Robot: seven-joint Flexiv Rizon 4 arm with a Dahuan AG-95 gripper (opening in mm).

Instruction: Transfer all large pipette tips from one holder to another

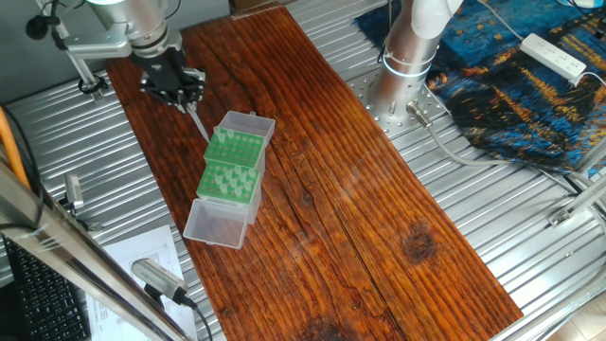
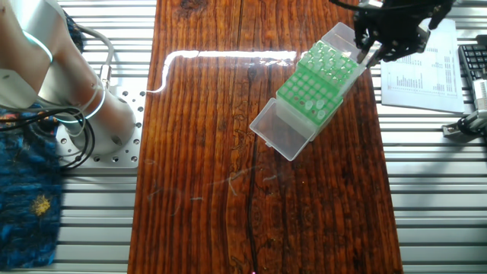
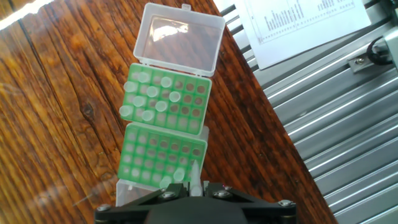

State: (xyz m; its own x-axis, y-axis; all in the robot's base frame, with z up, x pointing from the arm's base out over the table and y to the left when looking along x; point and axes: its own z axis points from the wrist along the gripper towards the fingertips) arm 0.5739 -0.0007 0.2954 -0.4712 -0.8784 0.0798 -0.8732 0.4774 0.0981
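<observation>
Closest to the hand camera, the gripper [image 3: 196,186] pinches one pale tip [image 3: 194,173] just over the near green rack [image 3: 163,155], whose bottom row holds two or three tips. Farther on, the far rack [image 3: 166,98] carries the large pipette tips [image 3: 151,99], clustered toward its left. Rightward lie printed papers [image 3: 298,25]. Risk: a slightly tilted tip could catch a hole's rim and jam or fall free.
</observation>
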